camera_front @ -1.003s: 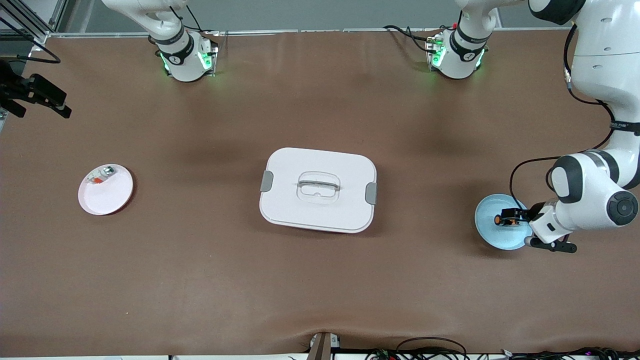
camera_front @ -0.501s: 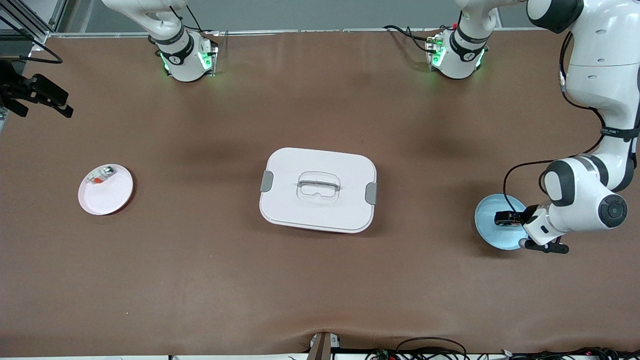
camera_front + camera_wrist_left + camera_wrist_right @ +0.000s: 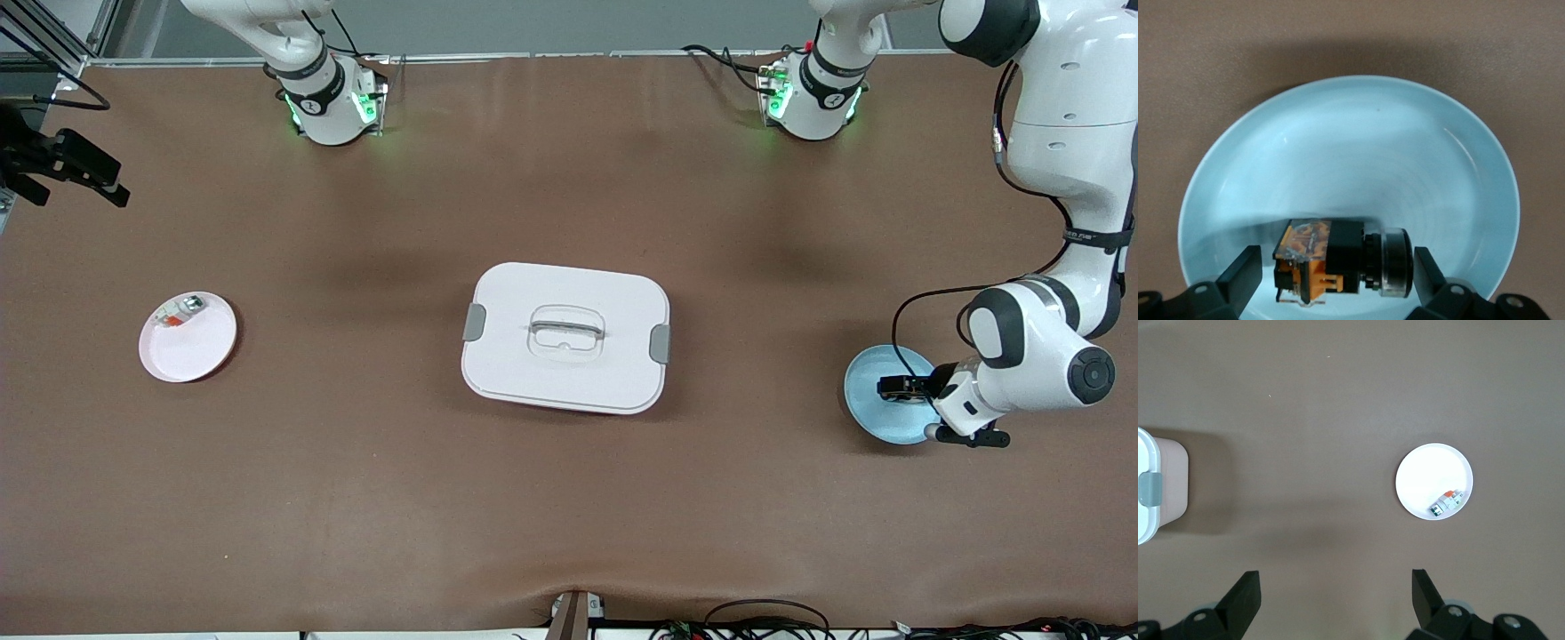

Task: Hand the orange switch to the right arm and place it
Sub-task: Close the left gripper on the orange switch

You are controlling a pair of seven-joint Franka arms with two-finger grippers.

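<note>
— Front view first: what have you got?

— My left gripper (image 3: 900, 388) is down in the blue dish (image 3: 867, 400) at my left arm's end of the table; the orange switch is hidden under it here. One white lidded box (image 3: 565, 337) sits mid-table, with bare brown table (image 3: 356, 498) all round it. One white plate (image 3: 188, 337) lies toward my right arm's end, carrying one small silvery-white part (image 3: 180, 311) with a red bit. My right gripper (image 3: 62, 164) waits at that end's table edge.

— Left wrist view?

— One orange switch (image 3: 1341, 261) lies on its side in the dish (image 3: 1351, 147): black body, tan-orange rear block, round clear-rimmed face. My fingers (image 3: 1241, 273) stand wide apart on either side, not touching it, holding nothing.

— Right wrist view?

— My right fingers (image 3: 1245, 592) are spread wide and empty above bare table, the plate (image 3: 1425, 477) and the box's corner (image 3: 1158, 487) well apart below.
</note>
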